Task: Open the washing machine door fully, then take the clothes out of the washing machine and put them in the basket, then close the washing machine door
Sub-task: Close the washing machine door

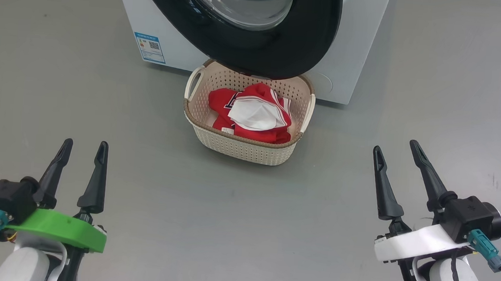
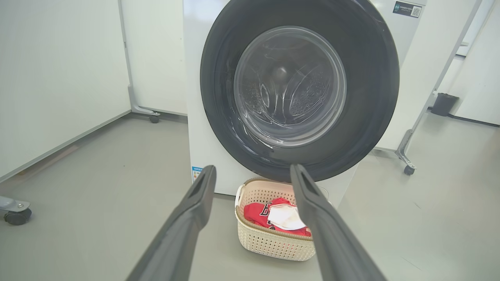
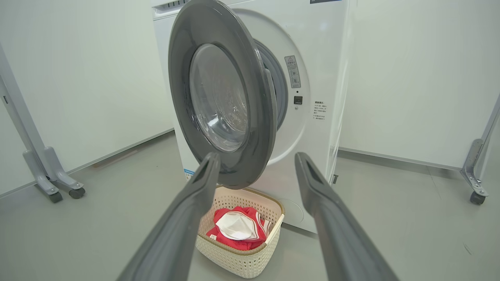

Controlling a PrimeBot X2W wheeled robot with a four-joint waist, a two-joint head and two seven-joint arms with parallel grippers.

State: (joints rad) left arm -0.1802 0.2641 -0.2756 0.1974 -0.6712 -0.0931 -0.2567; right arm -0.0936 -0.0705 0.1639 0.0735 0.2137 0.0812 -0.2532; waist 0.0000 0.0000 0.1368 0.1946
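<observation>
Head view gave us the basket [image 1: 240, 151] on the grey floor [image 1: 225, 228], with the clothes [image 1: 257, 114] heaped inside it: red fabric with white trim, and a white piece lying on top. Directly behind the basket stood the washing machine [image 1: 360, 51], a blue label sticker [image 1: 149, 47] on its front behind the basket and to its left. The washing machine door [image 1: 293, 50] hung out over the basket's far rim. From the right wrist view we saw that door swung away from the washer's front, standing at an angle above the basket, with the grey gasket [image 3: 279, 86] showing behind it. Our left gripper [image 1: 85, 144] hovered well short of the basket and to its left, fingers [image 1: 95, 177] spread apart and holding nothing. Our right gripper [image 1: 395, 146] hung to the basket's right, nearer us than it, likewise parted and empty.
</observation>
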